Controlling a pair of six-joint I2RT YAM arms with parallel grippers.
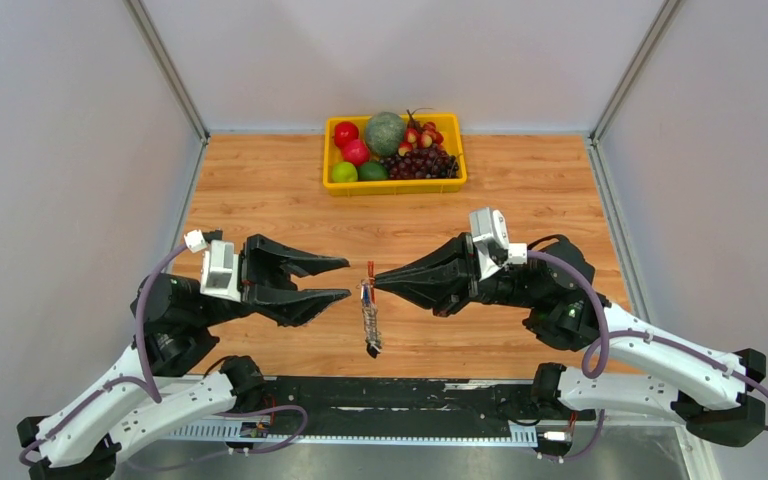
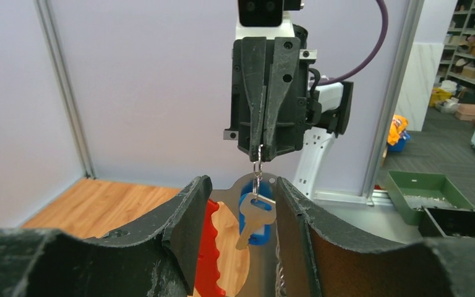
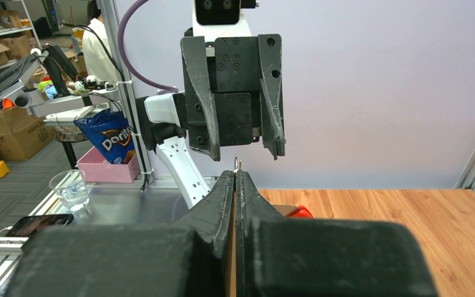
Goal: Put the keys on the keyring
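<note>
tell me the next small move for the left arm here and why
Probably ease the left gripper forward: its open jaws frame the plain metal key but seem just short of it, and the right gripper, shut on the keyring, holds it hanging.

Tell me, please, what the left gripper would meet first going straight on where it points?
Probably the silver key with a bare metal head, dangling from the thin metal keyring in the shut right gripper; depth is unclear.

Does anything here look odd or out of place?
Nothing looks spilled or broken. The one oddity is a fruit tray at the far end, unrelated to the keyring pinched in the right tool.
</note>
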